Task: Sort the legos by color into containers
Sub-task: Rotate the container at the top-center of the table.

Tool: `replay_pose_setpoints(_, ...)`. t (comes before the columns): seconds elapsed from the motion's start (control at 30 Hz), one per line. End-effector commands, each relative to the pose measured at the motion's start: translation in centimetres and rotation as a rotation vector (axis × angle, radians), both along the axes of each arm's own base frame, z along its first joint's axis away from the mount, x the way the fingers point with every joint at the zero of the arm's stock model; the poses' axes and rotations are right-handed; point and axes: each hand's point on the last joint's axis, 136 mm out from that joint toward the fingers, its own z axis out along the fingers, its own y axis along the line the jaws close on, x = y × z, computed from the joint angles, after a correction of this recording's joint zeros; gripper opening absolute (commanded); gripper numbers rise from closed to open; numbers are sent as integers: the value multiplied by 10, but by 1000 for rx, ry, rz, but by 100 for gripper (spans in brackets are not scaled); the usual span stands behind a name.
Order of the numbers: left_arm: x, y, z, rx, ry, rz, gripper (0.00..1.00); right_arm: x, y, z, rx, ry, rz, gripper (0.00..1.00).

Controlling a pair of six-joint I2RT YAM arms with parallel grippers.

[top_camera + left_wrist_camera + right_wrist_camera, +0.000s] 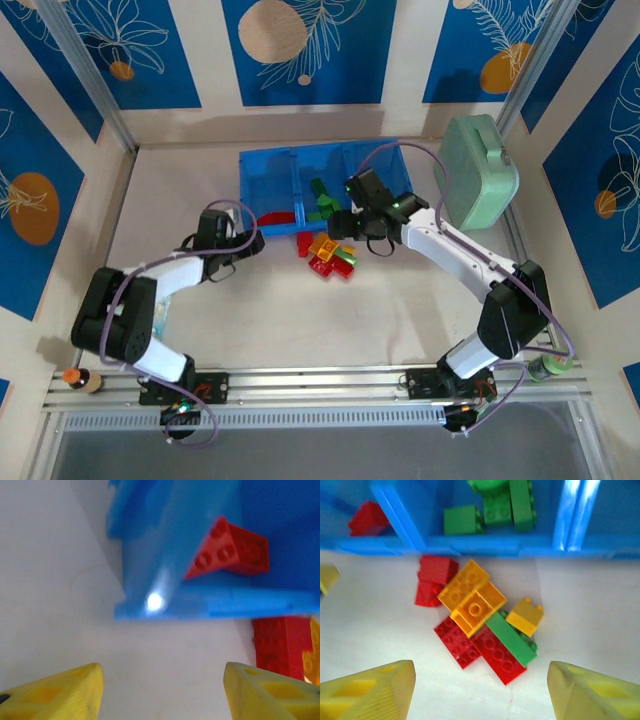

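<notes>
Fig. Risk: the legos (480,625) lie packed together on the table, just outside the tray (485,545) front wall. If you close on the heap, you'll prob. pinch two colours at once or scatter bricks. R gripper (480,692) hovers above them, jaws apart, empty. L gripper (162,692) is likewise apart, empty, near the tray corner.

1 overhead view looks down; 2 close wrist views share the tray (485,546).
</notes>
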Motion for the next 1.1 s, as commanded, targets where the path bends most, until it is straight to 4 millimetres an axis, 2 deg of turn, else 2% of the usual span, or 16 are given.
replay_pose_setpoints(0.0, 32, -10, 20, -74, -61, -23, 64, -5, -1, 9, 49, -30, -23, 71)
replay_pose_setpoints(0.3, 72, -2, 22, -86, -59, 1, 64, -19, -10, -6, 47, 0, -42, 70)
replay_pose_setpoints(0.73, 97, 2, 34, -131, -83, 12, 64, -30, -12, -25, 49, 44, -45, 70)
replay_pose_setpoints(0.77, 100, 2, 34, -132, -82, 12, 62, -30, -12, -26, 50, 45, -46, 70)
replay_pose_setpoints(0.83, 108, 5, 36, -135, -82, 16, 51, -31, -13, -27, 48, 48, -47, 69)
replay_pose_setpoints(0.87, 111, 5, 36, -137, -80, 16, 49, -31, -13, -28, 46, 49, -48, 69)
replay_pose_setpoints(1.07, 123, 7, 43, -143, -79, 21, 50, -36, -15, -25, 45, 47, -46, 69)
